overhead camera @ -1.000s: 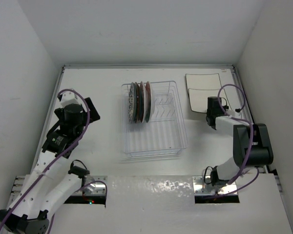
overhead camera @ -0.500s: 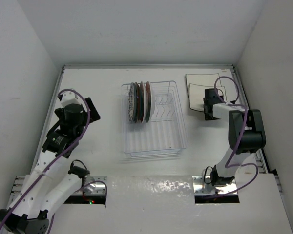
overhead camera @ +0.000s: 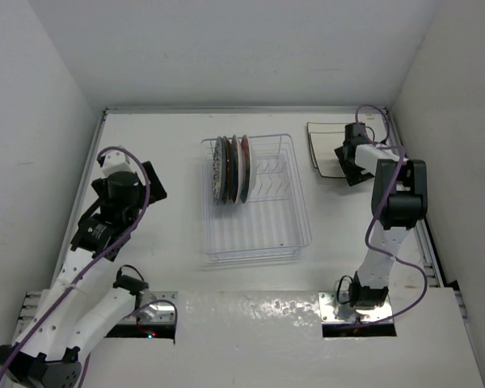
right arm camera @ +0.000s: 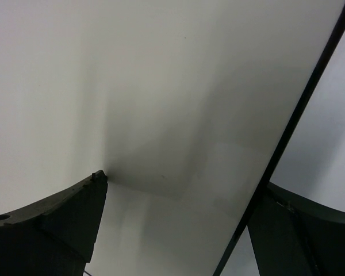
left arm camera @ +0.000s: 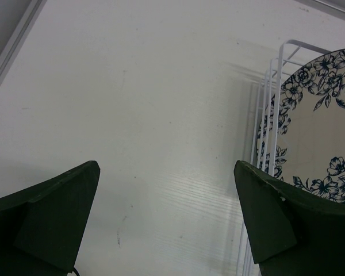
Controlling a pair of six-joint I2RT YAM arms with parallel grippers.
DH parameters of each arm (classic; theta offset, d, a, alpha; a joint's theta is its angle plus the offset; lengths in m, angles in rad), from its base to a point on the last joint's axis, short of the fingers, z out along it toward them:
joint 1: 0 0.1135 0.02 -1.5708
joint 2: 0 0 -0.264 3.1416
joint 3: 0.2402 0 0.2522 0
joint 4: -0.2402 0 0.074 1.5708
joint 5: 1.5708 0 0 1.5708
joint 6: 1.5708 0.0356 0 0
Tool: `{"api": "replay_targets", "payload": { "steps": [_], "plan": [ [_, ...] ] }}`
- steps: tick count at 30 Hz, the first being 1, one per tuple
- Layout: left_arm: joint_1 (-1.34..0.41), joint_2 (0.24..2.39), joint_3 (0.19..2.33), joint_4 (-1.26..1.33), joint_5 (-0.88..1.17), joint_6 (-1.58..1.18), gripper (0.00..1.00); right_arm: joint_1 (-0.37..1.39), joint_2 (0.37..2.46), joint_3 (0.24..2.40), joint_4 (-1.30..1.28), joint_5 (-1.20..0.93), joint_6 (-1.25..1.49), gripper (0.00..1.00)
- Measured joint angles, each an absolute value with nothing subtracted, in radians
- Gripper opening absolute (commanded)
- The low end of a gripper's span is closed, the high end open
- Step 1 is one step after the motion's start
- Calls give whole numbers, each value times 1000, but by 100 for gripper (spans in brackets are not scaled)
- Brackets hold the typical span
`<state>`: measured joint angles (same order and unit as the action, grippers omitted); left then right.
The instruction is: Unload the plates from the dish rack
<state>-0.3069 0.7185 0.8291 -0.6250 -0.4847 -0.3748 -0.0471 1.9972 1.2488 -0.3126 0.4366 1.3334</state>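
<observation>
The left claw (left arm camera: 165, 168) hangs open beside the rack (overhead camera: 305, 228), where several round plates (overhead camera: 232, 168) stand upright. The right claw (right arm camera: 181, 181) gapes over the square plates (overhead camera: 327, 144) on the worktop (overhead camera: 170, 133). If it pulls away low, a finger could snag the top plate's rim and skid it.

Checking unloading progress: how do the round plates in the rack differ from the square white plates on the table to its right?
Pose: the round plates stand on edge in the dish rack; the square white plates lie on the table.
Shape: the round plates are circular; the square white plates have straight sides.
Look: the round plates are patterned, one with dark flowers; the square white plates are plain.
Both sets sit in the table's far half.
</observation>
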Motion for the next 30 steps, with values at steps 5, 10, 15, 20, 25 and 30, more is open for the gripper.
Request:
{"api": "replay_targets", "payload": {
  "steps": [5,10,15,20,25,30],
  "plan": [
    [-307,723,829,-625,-482,-375,100,-66,2057,1340,-338,400,1279,95],
    [-307,733,829,-625,-480,-375,100,-66,2041,1306,-286,393,1307,99],
    [-307,740,829,-625,-477,-375,100,-68,2038,1298,-262,393,1374,99],
    [-307,740,829,-625,-477,-375,100,-70,2039,1297,-245,387,1442,99],
    [-307,743,829,-625,-477,-375,100,-70,2048,1305,-231,379,1489,99],
    [-307,754,829,-625,-476,-375,100,-68,2076,1340,-213,354,1530,99]
  ]
}}
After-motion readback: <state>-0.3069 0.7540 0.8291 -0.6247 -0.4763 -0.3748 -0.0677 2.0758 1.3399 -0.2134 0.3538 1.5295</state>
